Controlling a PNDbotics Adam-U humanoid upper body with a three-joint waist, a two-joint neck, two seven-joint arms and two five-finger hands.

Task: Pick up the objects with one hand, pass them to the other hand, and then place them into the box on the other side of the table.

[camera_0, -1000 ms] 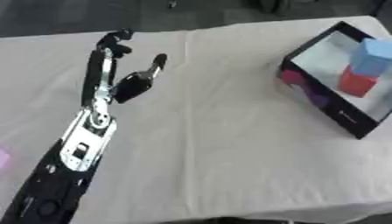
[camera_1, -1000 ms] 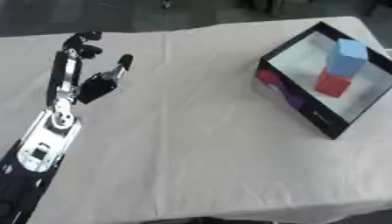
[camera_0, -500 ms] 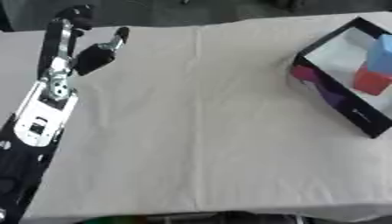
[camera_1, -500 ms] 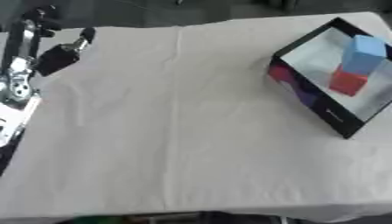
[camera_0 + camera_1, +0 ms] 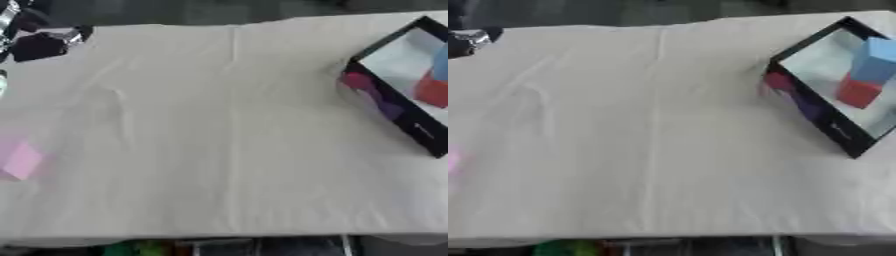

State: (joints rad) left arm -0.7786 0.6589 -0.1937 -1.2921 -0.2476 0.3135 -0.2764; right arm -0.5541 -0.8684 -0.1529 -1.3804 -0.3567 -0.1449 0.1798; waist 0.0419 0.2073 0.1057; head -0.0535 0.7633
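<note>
Left hand [image 5: 39, 42] at the far left corner of the surface [image 5: 227, 130], mostly cut by the frame edge; cannot tell how its fingers are set or whether anything is held. Pale cloth with a centre crease over the whole surface. Black-walled box [image 5: 820, 117] tilted at the right edge, with a red block [image 5: 857, 92] and a blue block [image 5: 877, 60] inside, touching. Pink object [image 5: 22, 160] flat near the left edge, plain in the left eye view, only a faint smear in the right. Dark room beyond the far edge.
</note>
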